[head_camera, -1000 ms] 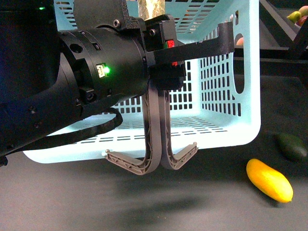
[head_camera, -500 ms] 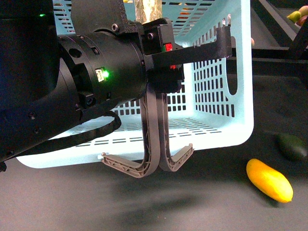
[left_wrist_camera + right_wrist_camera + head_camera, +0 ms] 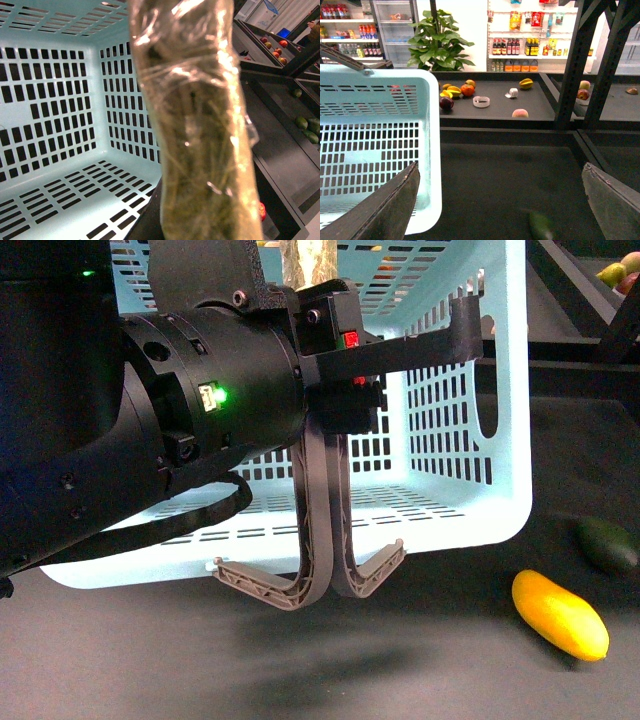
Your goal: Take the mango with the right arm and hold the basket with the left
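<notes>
Change: basket (image 3: 505,525) has swung slightly toward the robot's left over the last second, then all but settled. Its handles (image 3: 325,530) shifted with it. Mango (image 3: 560,615) and dark green fruit (image 3: 607,545) have not stirred.
Left gripper (image 3: 420,343): looks clamped on the two grey-brown handles, which hang pressed together just under the jaw block. One long flat finger reaches across to the basket's far rim. Green light on the arm is lit.
Right gripper (image 3: 500,167): fingers spread wide, nothing between them. Seen only from its own wrist camera, not in the front view.
Mango position: on the dark table (image 3: 150,670), to the robot's right of the basket and clear of it. Near the green fruit but apart from it. Not in the right wrist view.
Mango look: smooth elongated oval, bright yellow shading to orange. Lies on its side with the long axis slanted. Nothing over it.
Done: basket hold looks established, judging by the grip on the handles.
Left to do: the whole mango pick, meaning approach, closing and lift.
Left wrist view: basket interior (image 3: 50,100) shows no fruit in the part visible. A clear-wrapped greenish-brown bundle (image 3: 195,125) sits close to the lens; cannot tell what it is.
</notes>
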